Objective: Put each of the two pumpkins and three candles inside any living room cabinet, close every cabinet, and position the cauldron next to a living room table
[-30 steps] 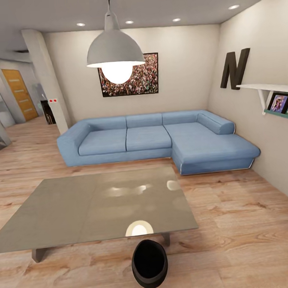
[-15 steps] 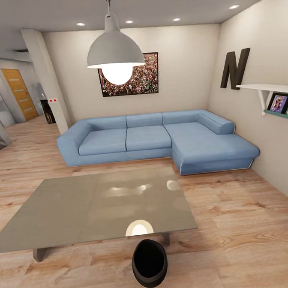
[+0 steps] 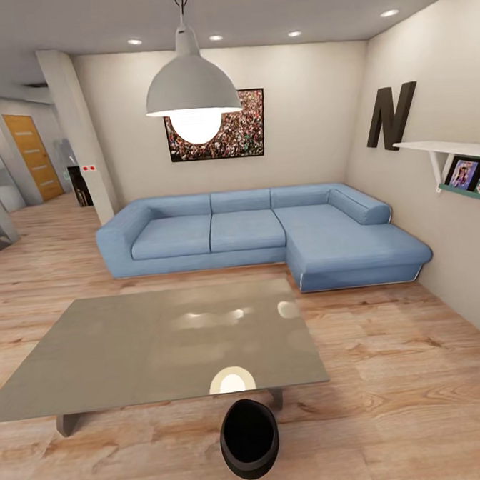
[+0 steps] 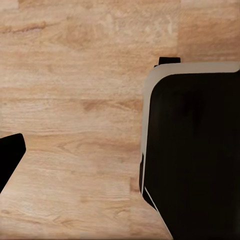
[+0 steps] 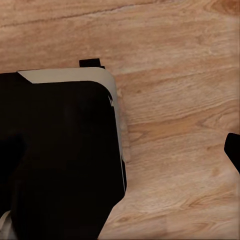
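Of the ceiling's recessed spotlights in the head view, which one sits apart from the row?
The rightmost recessed spotlight, nearest the wall with the letter N; the other three line up together.

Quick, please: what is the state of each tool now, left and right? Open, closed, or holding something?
Left tool: open, holding nothing.
Right tool: open, holding nothing.

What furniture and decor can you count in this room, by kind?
Sofa: 1
Table: 1
Cauldron: 1
Pendant lamp: 1
Wall picture: 1
Letter N: 1
Shelf: 1
Total: 7
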